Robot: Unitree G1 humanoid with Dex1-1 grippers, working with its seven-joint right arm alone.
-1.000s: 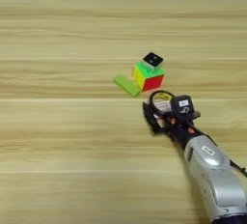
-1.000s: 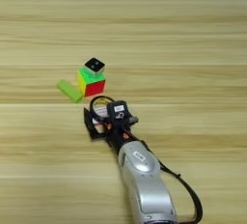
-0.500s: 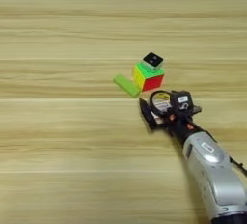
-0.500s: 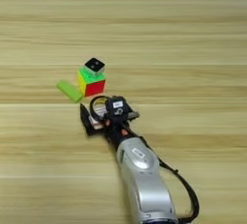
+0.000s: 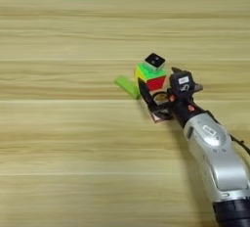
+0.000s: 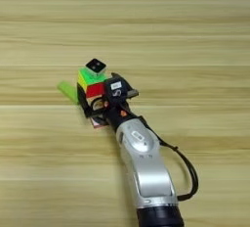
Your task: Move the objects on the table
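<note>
The puzzle cube (image 5: pixel 150 76) stands mid-table, green on top and red toward me, and the tiny white cube (image 5: pixel 155 60) with a black top rests on it. Left of it, touching its base, lies the lime-green bar (image 5: pixel 126 86). My right gripper (image 5: pixel 157 95) reaches in from the lower right, right against the near side of the puzzle cube. Its black fingers (image 6: pixel 81 97) are open over the black tape roll (image 6: pixel 97 104), which shows as a dark ring between them. The roll's label is partly visible.
The silver forearm (image 6: pixel 144 165) with a black cable looping at its right crosses the lower right of the wooden table (image 5: pixel 58 162). Bare planks lie to the left, far side and right of the small cluster.
The gripper, still open, has moved up and slightly left until it is against the puzzle cube. The cube, the white cube and the green bar have not moved.
</note>
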